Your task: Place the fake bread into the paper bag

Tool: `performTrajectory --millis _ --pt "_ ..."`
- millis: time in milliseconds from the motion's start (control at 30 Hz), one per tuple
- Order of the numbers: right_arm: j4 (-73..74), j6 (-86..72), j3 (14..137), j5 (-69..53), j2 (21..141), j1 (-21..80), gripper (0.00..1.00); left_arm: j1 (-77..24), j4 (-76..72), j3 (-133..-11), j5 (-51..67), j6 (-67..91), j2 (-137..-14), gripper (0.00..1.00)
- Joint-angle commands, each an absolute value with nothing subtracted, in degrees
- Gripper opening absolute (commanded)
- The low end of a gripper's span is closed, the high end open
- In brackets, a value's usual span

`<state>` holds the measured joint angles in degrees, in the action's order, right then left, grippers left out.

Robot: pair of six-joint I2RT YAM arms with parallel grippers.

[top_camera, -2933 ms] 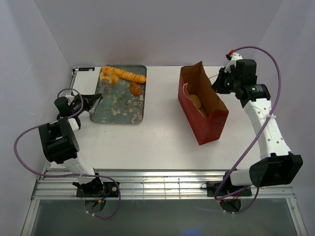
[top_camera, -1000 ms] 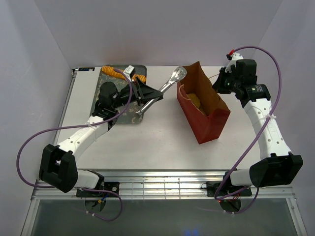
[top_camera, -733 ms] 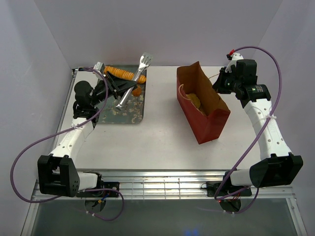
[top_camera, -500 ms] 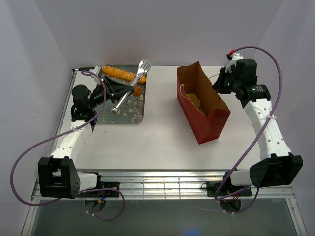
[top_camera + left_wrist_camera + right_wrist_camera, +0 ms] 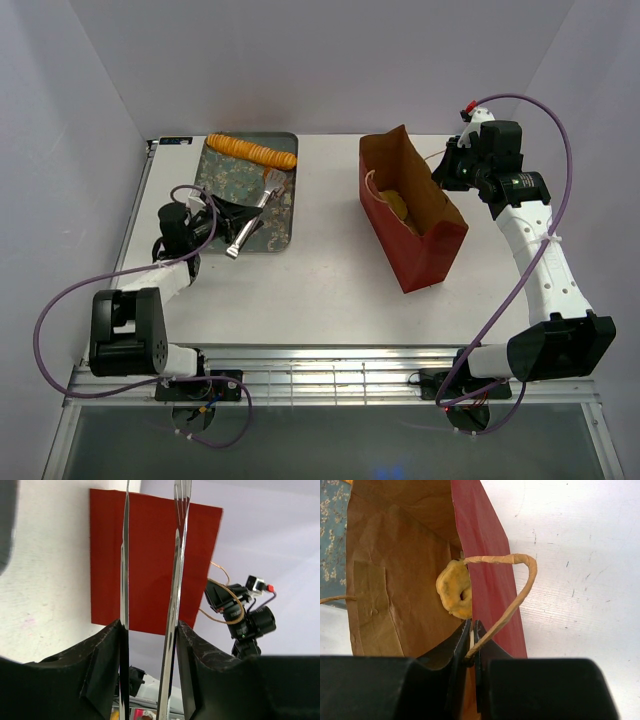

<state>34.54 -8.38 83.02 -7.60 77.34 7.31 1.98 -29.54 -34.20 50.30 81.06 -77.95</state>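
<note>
left gripper (image 5: 222, 210) is clenched on tongs (image 5: 250, 208), tips held over tray (image 5: 215, 180) | fake bread loaf (image 5: 252, 151) is laid just far of tips, long axis left-right, left arm nearer | right gripper (image 5: 470, 630) is clamped on paper bag (image 5: 425, 245) handle, well apart rightward

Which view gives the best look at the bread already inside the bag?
Right wrist: it looks straight into the paper bag, showing a ring-shaped bread piece against the wall. Top external shows it small; left wrist sees only the bag's red outside.
</note>
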Motion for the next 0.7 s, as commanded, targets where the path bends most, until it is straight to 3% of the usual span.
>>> performTrajectory --millis 0,667 --pt "33.6 -7.5 84.1 -7.2 75.9 7.4 0.13 2.4 -35.8 -31.9 49.2 82.8 -80.8 0.55" --pt "34.1 -7.2 84.7 -7.2 76.3 7.4 0.13 3.1 -53.3 -31.9 45.0 89.2 -102.9 0.59"
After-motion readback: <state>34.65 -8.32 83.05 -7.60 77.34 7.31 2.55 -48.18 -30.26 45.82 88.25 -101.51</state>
